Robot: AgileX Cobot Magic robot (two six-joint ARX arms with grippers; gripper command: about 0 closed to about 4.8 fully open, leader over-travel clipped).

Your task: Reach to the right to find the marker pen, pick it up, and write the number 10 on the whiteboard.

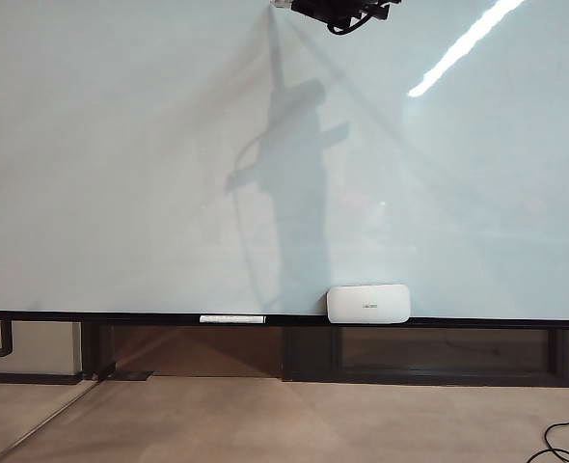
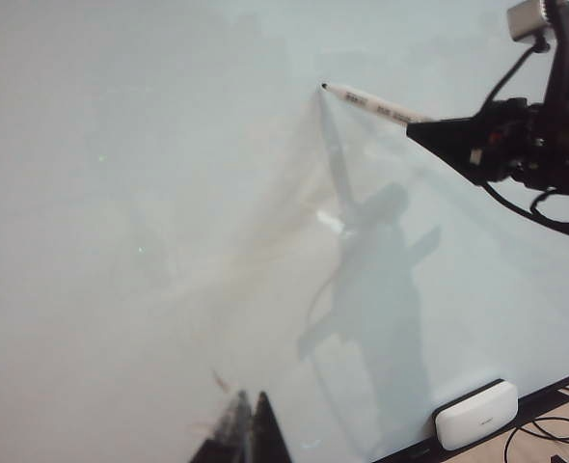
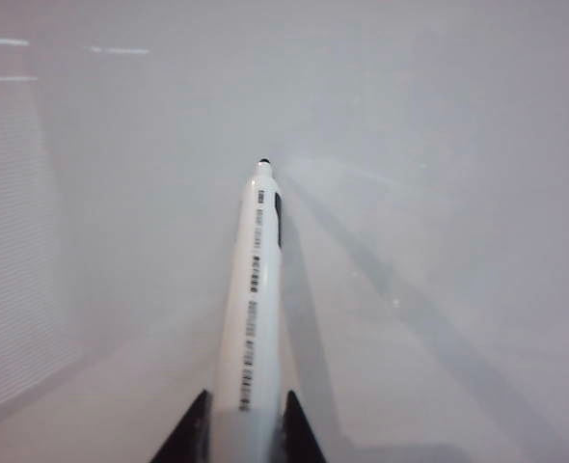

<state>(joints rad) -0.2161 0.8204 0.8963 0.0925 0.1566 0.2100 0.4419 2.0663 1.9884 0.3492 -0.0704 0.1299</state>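
Found the right hand [image 2: 437, 129] high against the board [image 1: 121, 145], closed to a narrow gap on the pen [image 3: 256, 289], barrel pinched between both fingers and the tip pointed at the glossy surface. Saw the left hand [image 2: 251, 434] only as dark finger ends low against the board, holding nothing visible; could not tell how far open. Saw no stroke of the 10 anywhere on the board.

Judged these the risks:
- Too light a press, leaving gaps or no line at all.
- Too hard a press, pushing the smooth barrel back through the fingers or tilting it, since held near the rear with much of its length sticking out.
- A start this close to the top of the exterior view, leaving tall strokes in its sight only downward.
- A slanted one or an unclosed zero, should the pen twist in the grip.

Got from the left wrist view alone the side profile: pen tip meeting its own shadow, so touching or very nearly; could not say which. Got from the right wrist view the grip itself and the printed barrel, but no gap to judge. Got from the exterior view the blank board, the eraser [image 1: 367, 303] on the rail [image 1: 72, 316] well below, and barely the hand at the top.
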